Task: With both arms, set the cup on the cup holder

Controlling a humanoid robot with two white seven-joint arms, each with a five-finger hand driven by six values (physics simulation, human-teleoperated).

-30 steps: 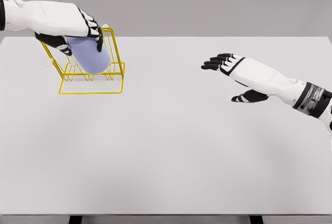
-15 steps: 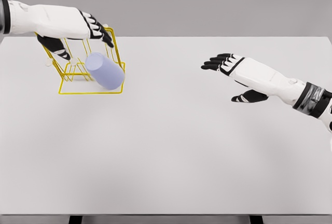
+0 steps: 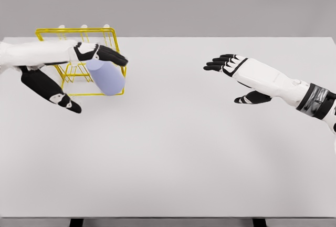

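Cup (image 3: 106, 78): lavender, tilted, lay against front right of yellow wire rack (image 3: 113, 40), no longer held; a second before it sat in grasp above rack.
Left hand (image 3: 79, 61): released, fingers spread, empty, rotated and still over rack, just above cup; thumb down toward tabletop (image 3: 184, 143).
Right hand (image 3: 231, 72): flat, spread, empty, well apart, unchanged.
Assessment: drop made; cup likely leaning in rack, seating unconfirmed.
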